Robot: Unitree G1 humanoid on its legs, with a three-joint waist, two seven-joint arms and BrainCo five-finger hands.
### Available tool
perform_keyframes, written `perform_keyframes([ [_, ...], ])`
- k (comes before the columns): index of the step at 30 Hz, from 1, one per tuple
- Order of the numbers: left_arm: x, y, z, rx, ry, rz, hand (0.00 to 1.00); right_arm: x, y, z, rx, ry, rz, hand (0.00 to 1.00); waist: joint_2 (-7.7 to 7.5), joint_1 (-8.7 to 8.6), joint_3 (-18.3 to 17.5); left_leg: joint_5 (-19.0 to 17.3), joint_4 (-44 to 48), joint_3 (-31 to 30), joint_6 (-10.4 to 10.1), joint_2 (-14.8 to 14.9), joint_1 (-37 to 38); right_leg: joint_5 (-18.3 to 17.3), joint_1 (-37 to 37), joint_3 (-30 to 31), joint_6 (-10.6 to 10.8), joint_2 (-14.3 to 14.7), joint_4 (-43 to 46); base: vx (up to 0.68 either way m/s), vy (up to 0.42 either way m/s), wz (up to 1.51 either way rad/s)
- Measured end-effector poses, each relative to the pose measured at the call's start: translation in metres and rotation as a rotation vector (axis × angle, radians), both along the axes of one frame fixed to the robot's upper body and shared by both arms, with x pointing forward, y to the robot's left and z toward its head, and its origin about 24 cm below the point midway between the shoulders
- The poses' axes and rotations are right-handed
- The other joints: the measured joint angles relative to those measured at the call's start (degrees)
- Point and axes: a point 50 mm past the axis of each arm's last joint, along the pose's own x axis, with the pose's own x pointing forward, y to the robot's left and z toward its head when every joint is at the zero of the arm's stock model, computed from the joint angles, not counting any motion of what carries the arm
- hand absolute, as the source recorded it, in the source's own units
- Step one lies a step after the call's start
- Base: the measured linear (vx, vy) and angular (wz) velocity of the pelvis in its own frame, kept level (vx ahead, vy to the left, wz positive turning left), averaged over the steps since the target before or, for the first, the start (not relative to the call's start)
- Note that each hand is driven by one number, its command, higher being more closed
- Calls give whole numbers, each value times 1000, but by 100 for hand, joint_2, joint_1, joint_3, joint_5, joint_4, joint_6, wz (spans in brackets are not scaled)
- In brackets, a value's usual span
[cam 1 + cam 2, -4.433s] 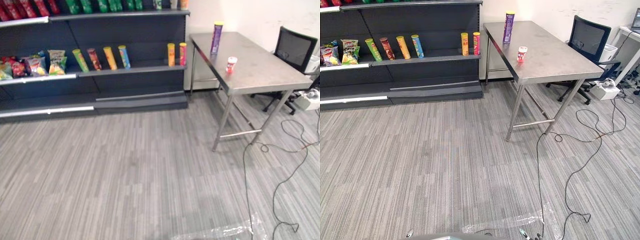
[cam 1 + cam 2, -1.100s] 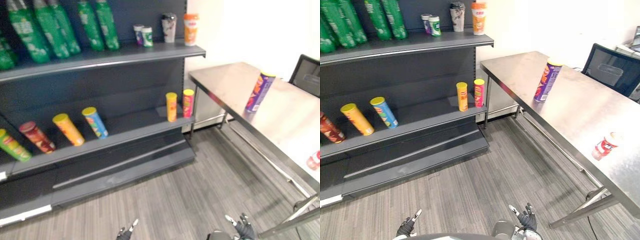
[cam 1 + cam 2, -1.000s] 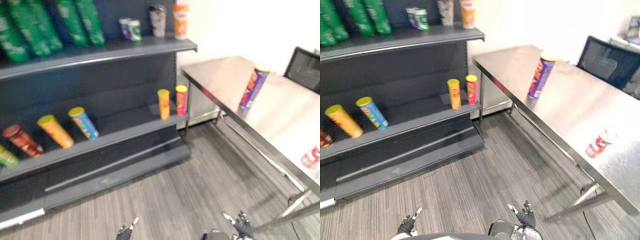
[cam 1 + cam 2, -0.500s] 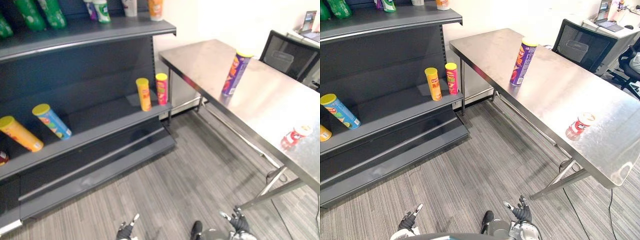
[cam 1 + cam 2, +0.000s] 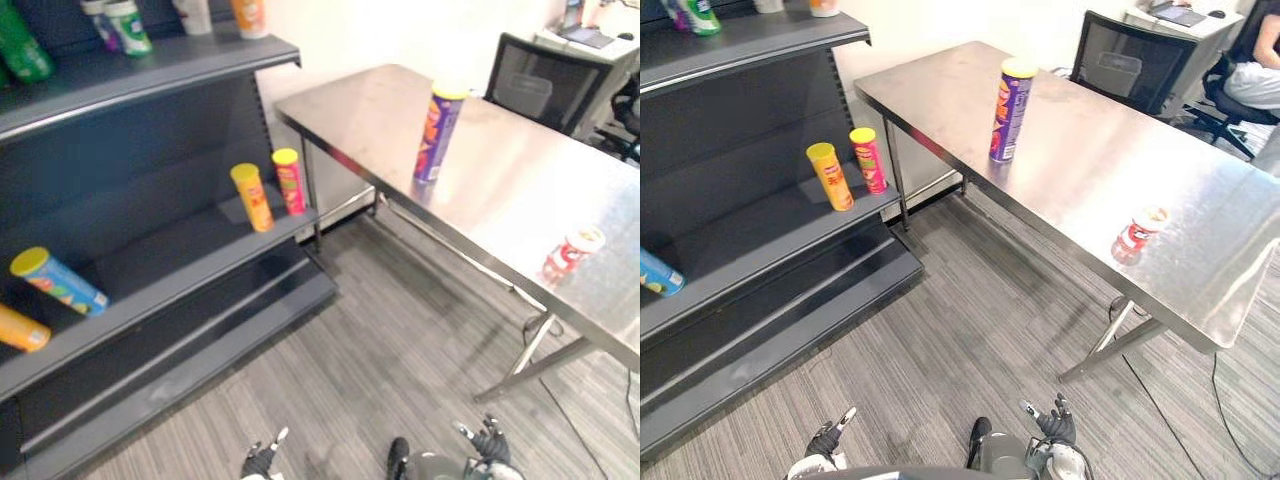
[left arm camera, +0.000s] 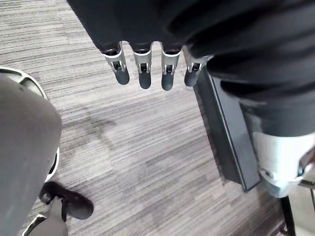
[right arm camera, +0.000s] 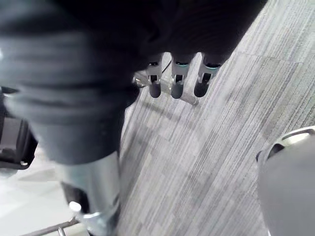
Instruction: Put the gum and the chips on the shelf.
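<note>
Standing upright on the steel table (image 5: 1090,165), the purple chips can (image 5: 1007,110) is toward the shelf (image 5: 740,250) end and the red gum tub (image 5: 1137,232) well apart from it, nearer the robot. The left hand (image 5: 827,440) and right hand (image 5: 1054,425) hang low over the floor (image 5: 970,320), fingers straight, both holding nothing
</note>
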Motion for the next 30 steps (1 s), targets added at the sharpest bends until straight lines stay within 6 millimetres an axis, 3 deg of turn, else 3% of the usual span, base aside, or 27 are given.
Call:
perform_keyframes([
  [4,1,1,0,-17,-10,19,0,-6,-5,-1,2,9,-55,0,-51,-27,-5,-46,965,133,-165,196,-122,-446,-51,212,5,36,318,49,-100,-43],
  [6,-4,5,0,-27,-13,95,0,-12,-10,-1,-4,12,-89,0,19,-132,-33,106,2657,62,-200,753,-642,-681,43,329,-48,204,424,98,-127,-60],
  [7,-6,4,0,-34,-16,113,0,-14,-11,-1,-7,14,-94,0,60,-146,-66,246,3035,4,-103,913,-787,-703,63,372,-80,284,423,140,-111,-66],
  [8,-8,1,0,-53,-25,145,0,-24,-13,-3,-11,37,-103,0,116,-148,-121,680,3694,-217,245,1120,-1083,-768,121,447,-152,411,416,188,-113,-70],
  [9,-10,2,0,-61,-32,173,0,-34,-15,-4,-16,61,-108,0,132,-143,-186,1328,4188,-459,445,1229,-1371,-830,174,569,-209,509,400,206,-109,-70],
  [10,-13,4,0,-67,-32,195,0,-39,-14,-6,-13,76,-111,0,101,-133,-239,1729,4402,-568,466,1261,-1524,-858,199,688,-245,539,382,249,-72,-76],
  [11,-16,6,-1,-69,-34,225,0,-45,-14,-7,-11,92,-116,0,49,-140,-247,1597,4741,-758,303,1273,-1778,-856,279,982,-246,627,353,281,-39,-91],
  [12,-15,6,0,-77,-40,245,0,-46,-15,-7,-11,96,-125,0,62,-141,-258,942,4751,-873,282,1198,-1910,-827,395,1248,-277,676,279,283,-20,-99],
  [14,-16,6,0,-88,-48,252,0,-47,-16,-7,-8,98,-141,0,25,-125,-261,417,4252,-873,271,1009,-1941,-816,679,1614,-260,664,141,240,-1,-100],
  [16,-16,5,1,-92,-68,249,0,-42,-15,-6,-6,83,-138,0,17,-121,-272,213,3407,-1067,221,849,-2070,-903,832,1998,-150,677,29,250,90,-109],
  [19,-15,6,1,-92,-78,250,0,-30,-15,-4,-4,53,-132,0,2,-72,-281,229,1821,-1963,173,537,-2338,-1027,874,2751,-64,666,18,241,185,-124],
  [23,-17,2,1,-97,-78,257,0,-37,-14,-6,7,63,-122,0,-1,18,-340,369,546,-2807,11,373,-2301,-1412,976,3525,161,544,331,331,347,-107],
  [25,-22,1,0,-82,-70,271,0,-44,-14,-7,10,84,-127,0,96,33,-510,837,369,-2875,-422,322,-2186,-1688,945,3810,347,473,647,348,423,-86],
  [26,-25,7,1,-43,-55,246,0,-47,-7,-9,33,91,-131,0,-81,-5,-676,720,446,-2629,-274,168,-2163,-1608,919,3717,502,252,595,314,390,-81],
  [27,-25,10,1,-20,-43,219,0,-50,-3,-11,49,97,-133,0,-156,13,-718,658,492,-2447,-215,90,-2087,-1505,945,3689,625,101,487,280,373,-61],
  [29,-25,14,1,2,-24,195,0,-51,4,-12,74,95,-146,0,-263,12,-805,568,540,-2234,-78,-38,-2054,-1246,979,3658,750,-122,222,218,330,-53],
  [30,-25,13,0,8,-9,167,0,-51,4,-12,77,91,-163,0,-239,9,-828,533,478,-2158,-15,-59,-2000,-986,980,3565,780,-181,79,161,288,-43],
])
